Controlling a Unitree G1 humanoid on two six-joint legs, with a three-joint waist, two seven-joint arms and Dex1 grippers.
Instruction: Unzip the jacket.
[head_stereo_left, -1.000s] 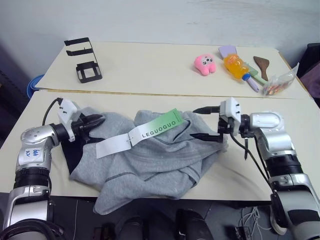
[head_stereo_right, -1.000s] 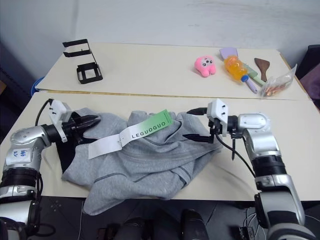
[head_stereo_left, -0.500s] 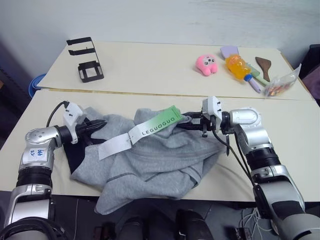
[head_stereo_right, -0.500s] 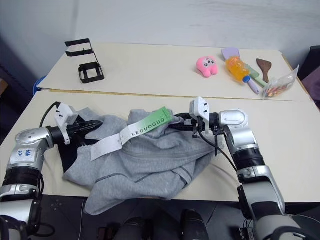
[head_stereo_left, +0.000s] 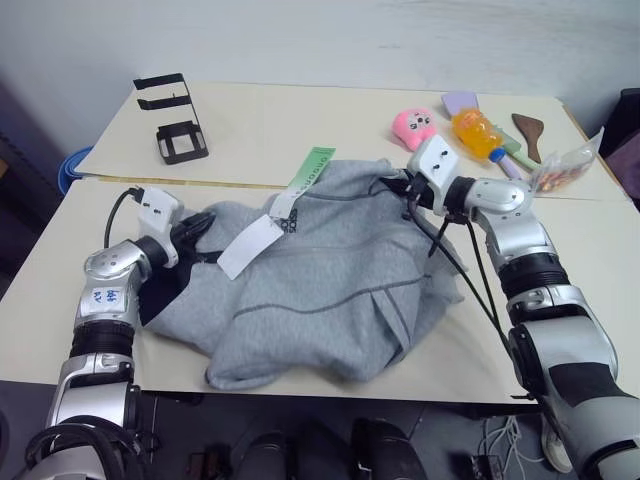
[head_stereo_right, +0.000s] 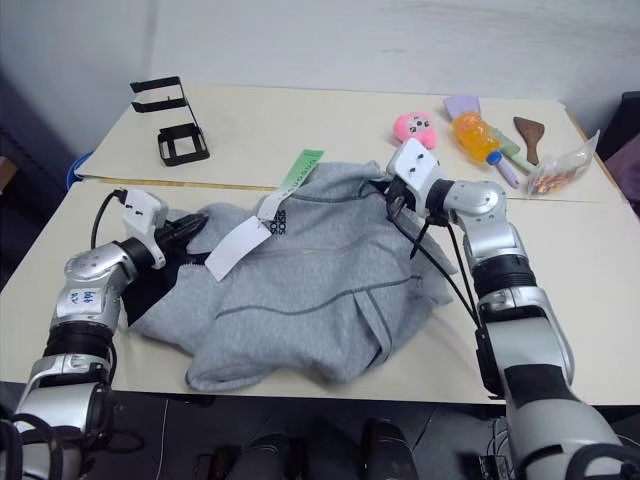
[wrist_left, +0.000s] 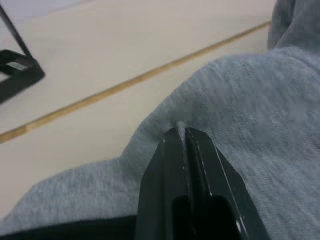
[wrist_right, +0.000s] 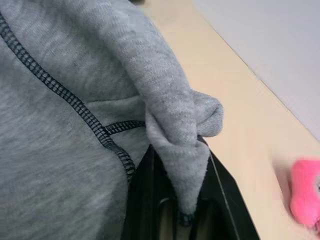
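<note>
The light grey fleece jacket (head_stereo_left: 330, 270) lies spread across the near table, its far edge pulled up between my two grippers. My left gripper (head_stereo_left: 195, 228) is shut on a fold of grey fabric at the jacket's left end; in the left wrist view its fingertips (wrist_left: 172, 137) pinch the cloth. At the jacket's far right corner my right gripper (head_stereo_left: 395, 186) is shut on a bunched edge, which is wedged between its fingers (wrist_right: 145, 175). A white hang tag (head_stereo_left: 250, 245) and a green one (head_stereo_left: 312, 165) lie on the jacket's far side. Dark lining (head_stereo_left: 160, 292) shows by my left arm.
On the far table stand a black wire rack (head_stereo_left: 172, 130), a pink plush toy (head_stereo_left: 412, 125), an orange bottle (head_stereo_left: 472, 132), a brown spatula (head_stereo_left: 526, 135) and a clear snack bag (head_stereo_left: 565, 165). A seam (head_stereo_left: 200, 184) separates the two tables just beyond the jacket.
My right gripper went from open to shut on the jacket's edge. It then moved away from me and up, pulling the jacket toward the far side. The tags swung toward the far side.
</note>
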